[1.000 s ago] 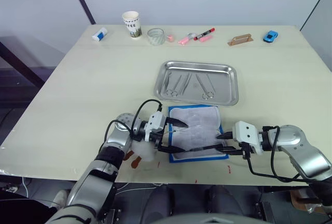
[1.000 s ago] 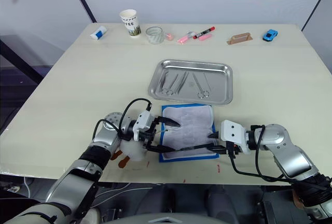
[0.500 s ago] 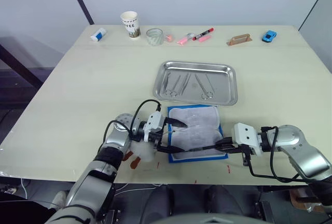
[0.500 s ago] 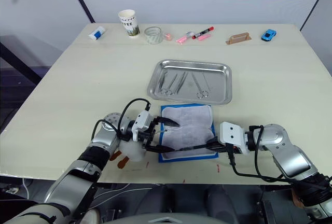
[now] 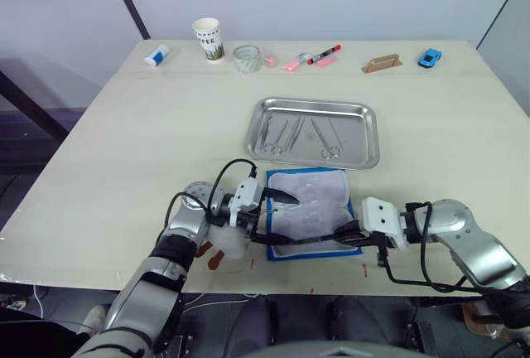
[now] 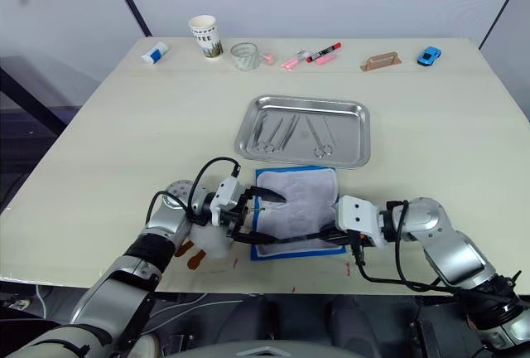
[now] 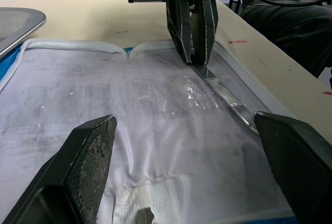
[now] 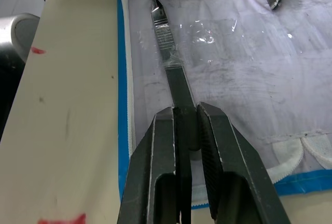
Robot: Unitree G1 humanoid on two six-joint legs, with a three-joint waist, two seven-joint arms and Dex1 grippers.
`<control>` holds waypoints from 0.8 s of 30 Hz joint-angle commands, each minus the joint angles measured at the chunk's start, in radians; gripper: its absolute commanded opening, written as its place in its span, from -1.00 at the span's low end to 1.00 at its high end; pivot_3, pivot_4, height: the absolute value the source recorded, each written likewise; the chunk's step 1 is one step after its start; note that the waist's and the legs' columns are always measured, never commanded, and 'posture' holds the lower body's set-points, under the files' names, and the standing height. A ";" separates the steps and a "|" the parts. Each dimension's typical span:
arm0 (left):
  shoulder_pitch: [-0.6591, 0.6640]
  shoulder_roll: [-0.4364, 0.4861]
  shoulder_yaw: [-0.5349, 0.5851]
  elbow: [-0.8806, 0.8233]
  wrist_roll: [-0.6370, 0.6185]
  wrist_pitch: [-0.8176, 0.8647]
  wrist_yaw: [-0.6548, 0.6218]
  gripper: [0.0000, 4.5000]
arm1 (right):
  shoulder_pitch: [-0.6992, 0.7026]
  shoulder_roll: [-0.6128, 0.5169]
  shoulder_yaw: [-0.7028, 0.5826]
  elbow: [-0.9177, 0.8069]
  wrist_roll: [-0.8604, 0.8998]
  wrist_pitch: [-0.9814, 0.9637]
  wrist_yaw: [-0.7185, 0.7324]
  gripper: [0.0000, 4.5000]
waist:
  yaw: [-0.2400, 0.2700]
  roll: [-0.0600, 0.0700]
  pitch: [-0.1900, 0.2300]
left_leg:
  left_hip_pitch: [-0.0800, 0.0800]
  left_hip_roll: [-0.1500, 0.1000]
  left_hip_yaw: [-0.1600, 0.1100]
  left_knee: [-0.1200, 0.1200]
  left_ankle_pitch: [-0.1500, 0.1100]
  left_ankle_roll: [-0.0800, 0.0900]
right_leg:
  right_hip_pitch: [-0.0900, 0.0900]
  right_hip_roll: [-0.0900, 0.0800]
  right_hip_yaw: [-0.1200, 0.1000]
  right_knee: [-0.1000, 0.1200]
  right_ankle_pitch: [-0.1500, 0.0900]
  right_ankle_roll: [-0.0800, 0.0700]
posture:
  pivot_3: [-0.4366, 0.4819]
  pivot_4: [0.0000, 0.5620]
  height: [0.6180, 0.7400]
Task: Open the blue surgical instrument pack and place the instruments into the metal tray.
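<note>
Lettering reads "COFFEE" on the paper cup (image 5: 209, 39) at the table's far left. Nearer, the left gripper (image 5: 273, 215) hovers spread wide over the left edge of the blue surgical instrument pack (image 5: 311, 222), which lies unfolded, whitish lining up, just in front of the metal tray (image 5: 313, 133). Instruments (image 5: 298, 136) already rest in that tray, lengthwise front to back. The right gripper (image 8: 185, 130) is clamped on one slim grey tool (image 8: 167, 42) lying across the pack's near edge, its long axis running left to right.
</note>
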 commanded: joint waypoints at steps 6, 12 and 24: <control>0.044 -0.013 -0.042 0.053 0.029 0.021 -0.039 1.00 | -0.024 0.006 0.026 -0.058 0.002 0.040 -0.001 -0.99 | 0.000 0.000 0.000 | 0.000 0.000 0.000 0.000 0.000 0.000 | 0.000 0.000 0.000 0.000 0.000 0.000 | -0.05 -0.47 0.64; 0.044 -0.017 -0.040 0.055 0.034 0.019 -0.039 1.00 | -0.047 0.008 0.049 -0.113 -0.007 0.103 -0.017 -0.99 | 0.001 0.000 0.000 | 0.000 0.000 0.000 0.000 0.000 0.000 | 0.000 0.000 0.000 0.000 0.000 0.000 | -0.05 -0.47 0.64; 0.046 -0.021 -0.041 0.061 0.045 0.013 -0.039 1.00 | -0.099 -0.053 0.060 -0.224 -0.037 0.207 -0.026 -0.99 | 0.002 0.000 0.000 | -0.001 0.000 -0.001 0.000 0.000 0.000 | 0.000 -0.001 -0.001 0.000 0.000 0.000 | -0.05 -0.47 0.64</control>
